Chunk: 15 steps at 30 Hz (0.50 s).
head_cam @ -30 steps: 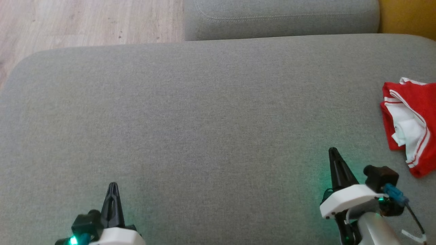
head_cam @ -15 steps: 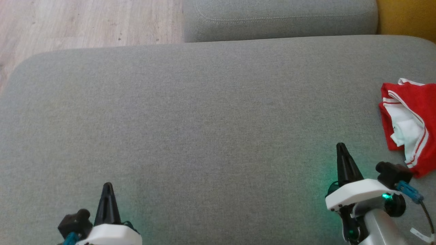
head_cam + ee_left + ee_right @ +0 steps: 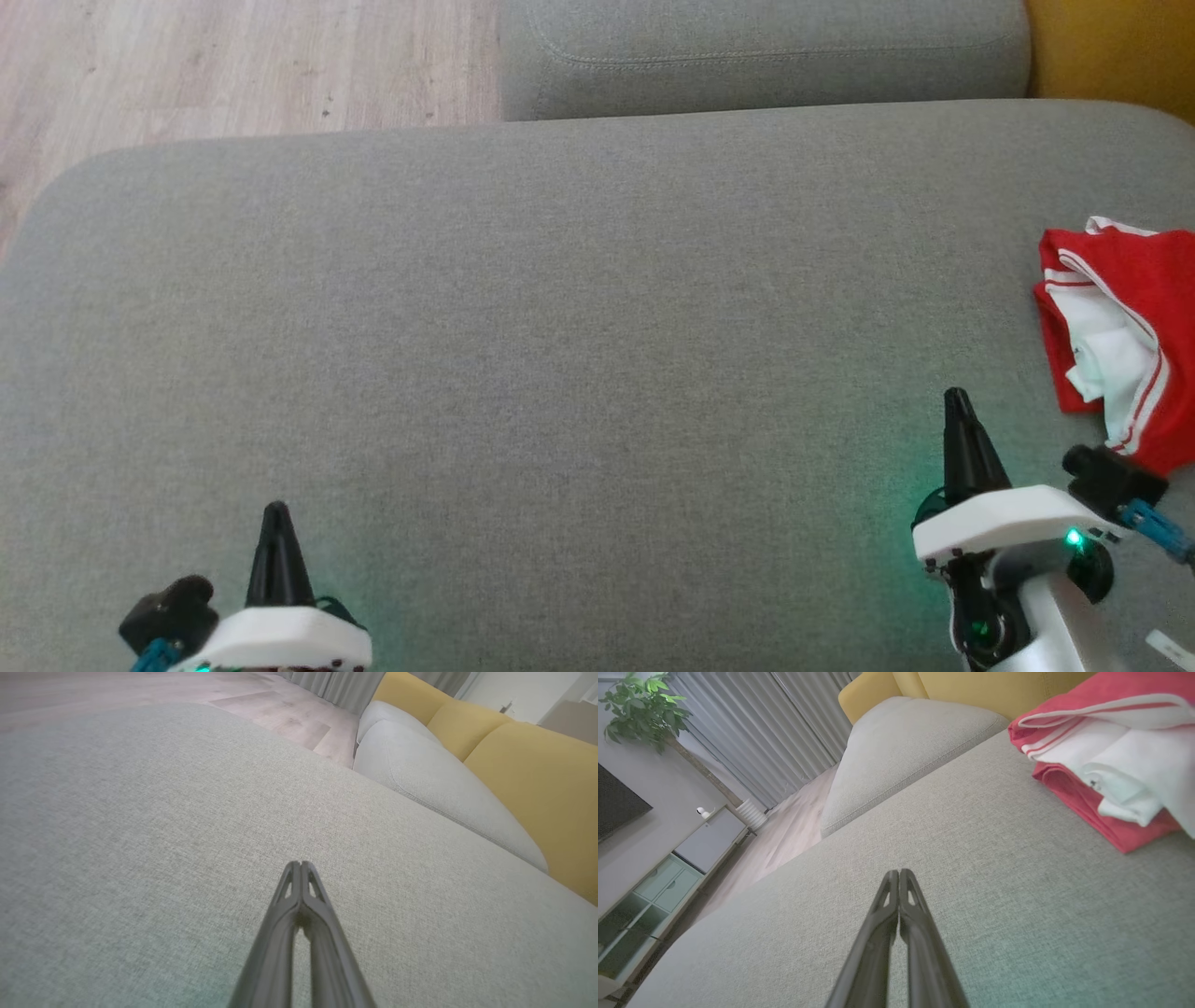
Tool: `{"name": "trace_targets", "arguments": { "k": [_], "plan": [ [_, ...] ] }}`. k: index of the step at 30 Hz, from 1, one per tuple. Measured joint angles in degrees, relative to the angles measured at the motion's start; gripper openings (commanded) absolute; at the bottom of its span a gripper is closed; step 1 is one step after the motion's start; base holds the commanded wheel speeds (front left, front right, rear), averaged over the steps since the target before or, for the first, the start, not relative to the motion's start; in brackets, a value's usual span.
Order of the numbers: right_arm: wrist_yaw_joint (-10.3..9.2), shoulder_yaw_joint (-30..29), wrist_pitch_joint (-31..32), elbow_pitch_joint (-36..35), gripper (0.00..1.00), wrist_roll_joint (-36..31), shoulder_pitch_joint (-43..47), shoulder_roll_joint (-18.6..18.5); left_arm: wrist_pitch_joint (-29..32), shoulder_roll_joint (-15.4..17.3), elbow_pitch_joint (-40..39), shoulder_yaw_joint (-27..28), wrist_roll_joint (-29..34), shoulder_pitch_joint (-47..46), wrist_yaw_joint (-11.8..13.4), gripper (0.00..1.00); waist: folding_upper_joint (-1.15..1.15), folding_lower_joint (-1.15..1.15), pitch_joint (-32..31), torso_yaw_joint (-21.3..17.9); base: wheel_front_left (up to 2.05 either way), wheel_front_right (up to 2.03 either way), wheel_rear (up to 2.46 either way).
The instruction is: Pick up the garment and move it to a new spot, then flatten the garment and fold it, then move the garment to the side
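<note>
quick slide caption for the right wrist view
Right gripper, fingers shut and empty, points across the grey cushion, with the bunched red-and-white garment lying apart to its right.

Both arms low, L gripper (image 3: 277, 513) & R gripper (image 3: 956, 399) closed, empty, fingers pointing fwd.

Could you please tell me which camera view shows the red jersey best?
The right wrist view: the red jersey lies close, its folded layers and white striped trim clear. The head view has it small and cut by the right edge. The left wrist view looks over grey cushion.
</note>
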Motion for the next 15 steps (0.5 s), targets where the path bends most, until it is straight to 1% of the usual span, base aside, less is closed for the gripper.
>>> {"name": "trace_targets", "arguments": {
  "k": [7,13,15],
  "plan": [
    [0.0,-0.5,1.1,-1.1,0.0,4.5,0.1,0.0,1.1,0.0,-0.6,0.2,-4.5,-0.1,-0.9,0.0,0.0,0.0,-0.2,-0.1,0.0,0.0,0.0],
    [0.0,-1.3,2.1,-1.9,0.0,8.3,0.1,0.0,2.0,0.0,-1.0,0.5,-8.5,-0.6,-1.0,0.0,0.0,0.0,-0.4,-0.2,0.0,0.0,0.0],
    [0.0,-1.5,2.5,-2.2,0.0,9.6,0.1,0.0,2.3,0.0,-1.2,0.7,-9.9,-0.7,-1.5,0.0,0.0,0.0,-0.4,-0.2,0.0,0.0,0.0]
  ]
}}
